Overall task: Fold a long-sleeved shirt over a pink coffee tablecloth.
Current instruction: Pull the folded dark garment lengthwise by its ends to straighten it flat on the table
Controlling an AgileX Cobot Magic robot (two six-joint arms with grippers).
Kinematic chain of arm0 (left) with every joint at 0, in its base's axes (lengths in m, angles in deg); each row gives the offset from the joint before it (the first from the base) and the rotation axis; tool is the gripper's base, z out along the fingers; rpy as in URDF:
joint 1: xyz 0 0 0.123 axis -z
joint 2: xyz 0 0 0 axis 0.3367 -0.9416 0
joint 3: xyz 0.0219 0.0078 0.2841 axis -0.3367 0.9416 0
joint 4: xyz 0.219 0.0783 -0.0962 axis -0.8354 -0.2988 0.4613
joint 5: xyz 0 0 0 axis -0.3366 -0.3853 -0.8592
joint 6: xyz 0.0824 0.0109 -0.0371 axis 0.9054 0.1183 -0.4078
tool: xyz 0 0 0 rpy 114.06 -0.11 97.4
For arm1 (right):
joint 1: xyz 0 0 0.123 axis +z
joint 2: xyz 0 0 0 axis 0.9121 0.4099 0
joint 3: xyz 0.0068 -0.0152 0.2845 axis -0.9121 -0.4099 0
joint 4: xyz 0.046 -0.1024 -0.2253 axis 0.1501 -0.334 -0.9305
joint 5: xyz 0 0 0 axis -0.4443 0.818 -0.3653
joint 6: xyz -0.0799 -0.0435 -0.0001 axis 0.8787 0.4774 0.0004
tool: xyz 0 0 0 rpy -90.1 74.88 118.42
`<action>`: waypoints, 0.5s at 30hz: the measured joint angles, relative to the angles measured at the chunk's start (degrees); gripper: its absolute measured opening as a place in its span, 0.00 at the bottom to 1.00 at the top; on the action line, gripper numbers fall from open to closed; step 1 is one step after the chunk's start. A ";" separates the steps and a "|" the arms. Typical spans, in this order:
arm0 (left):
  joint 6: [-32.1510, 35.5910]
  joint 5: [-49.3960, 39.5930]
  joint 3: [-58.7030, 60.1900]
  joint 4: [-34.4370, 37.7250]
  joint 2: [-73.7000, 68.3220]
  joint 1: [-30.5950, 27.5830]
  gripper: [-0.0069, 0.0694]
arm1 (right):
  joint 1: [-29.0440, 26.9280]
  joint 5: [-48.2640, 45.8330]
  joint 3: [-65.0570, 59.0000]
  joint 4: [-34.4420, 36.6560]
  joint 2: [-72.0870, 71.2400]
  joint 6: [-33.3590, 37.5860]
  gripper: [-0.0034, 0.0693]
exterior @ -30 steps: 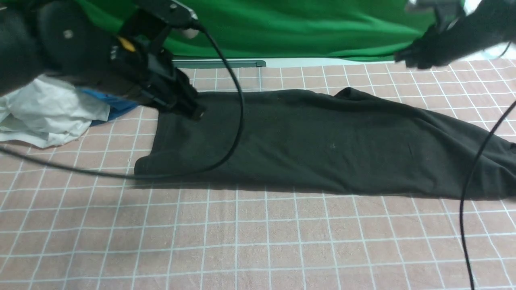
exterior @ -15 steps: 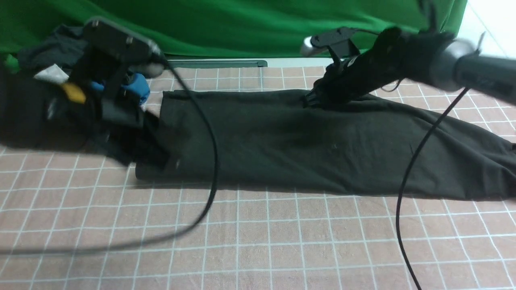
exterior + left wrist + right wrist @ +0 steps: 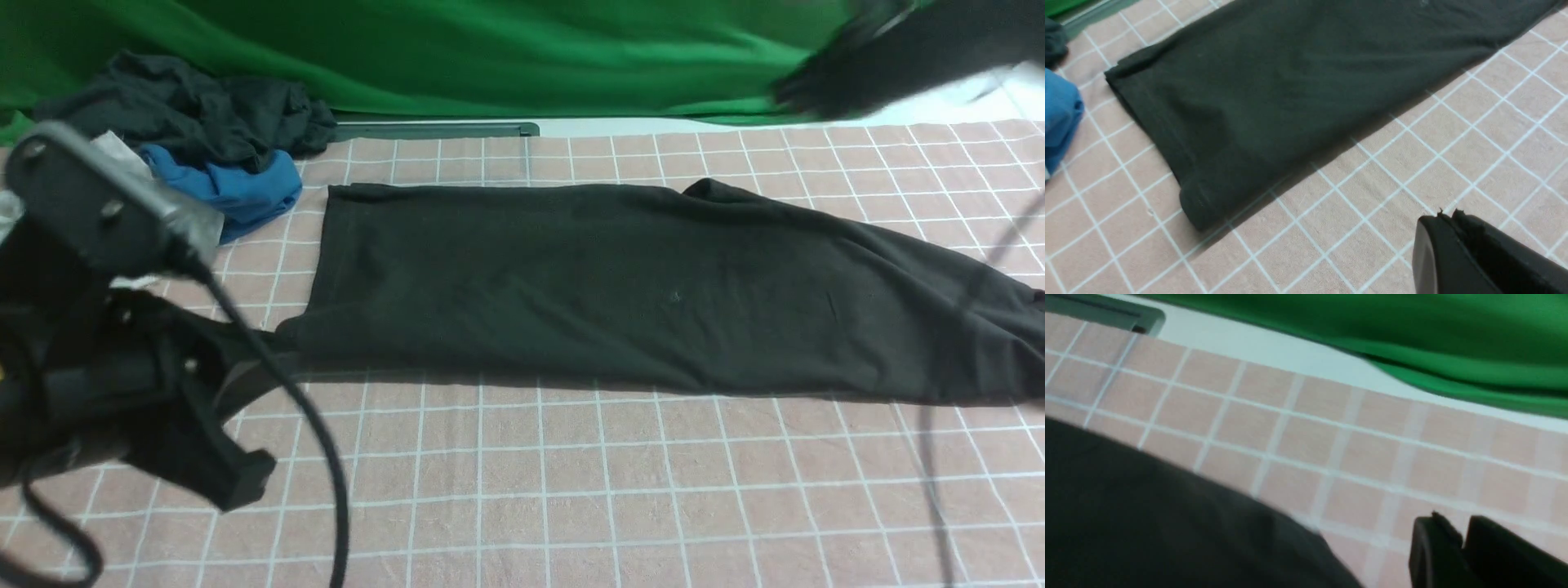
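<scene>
The long-sleeved shirt (image 3: pixel 620 286) lies as one long black band across the pink coffee tablecloth (image 3: pixel 571 490), flat, its left end squared off. My left gripper (image 3: pixel 245 486) hovers high at the front left, off the shirt's near left corner. In the left wrist view that gripper (image 3: pixel 1447 214) is shut and empty over bare cloth, with the shirt (image 3: pixel 1274 81) beyond it. My right arm (image 3: pixel 898 49) is a blur high at the back right. In the right wrist view the right gripper (image 3: pixel 1457 528) shows a narrow gap with nothing in it, beside the shirt (image 3: pixel 1147 522).
A bunched pile of dark garments (image 3: pixel 204 114) with a blue one (image 3: pixel 237 184) sits at the back left. A green cloth (image 3: pixel 531 49) hangs along the back, over a grey bar (image 3: pixel 433 129). A black cable (image 3: pixel 318 457) loops from the left arm.
My left arm has drawn back from the shirt's left end to the front left. My right arm dipped to the shirt's far edge, then swung up and away to the back right.
</scene>
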 joint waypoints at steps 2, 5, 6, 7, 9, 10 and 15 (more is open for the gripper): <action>0.00 0.68 0.13 0.00 0.91 0.00 0.11 | -2.03 -6.56 -4.70 -6.17 -7.65 -4.84 0.20; -0.05 1.65 0.13 0.27 0.98 0.00 0.11 | -5.14 -12.63 -12.47 -11.14 -14.03 -11.58 0.28; -0.05 2.02 0.13 0.43 0.98 0.00 0.11 | -6.56 -13.41 -14.97 -11.91 -15.06 -12.99 0.33; -0.05 2.21 0.13 0.63 0.98 0.00 0.11 | -7.74 -13.54 -16.73 -12.34 -15.46 -13.88 0.38; 0.00 2.47 0.13 1.04 0.93 0.00 0.11 | -9.73 -13.26 -19.26 -12.81 -15.60 -14.60 0.46; 0.00 2.75 0.13 1.51 0.93 0.00 0.11 | -11.90 -12.39 -21.61 -13.40 -15.14 -15.32 0.56; 0.00 3.88 0.13 2.01 0.93 0.00 0.11 | -14.11 -10.61 -22.93 -13.45 -11.60 -15.39 0.63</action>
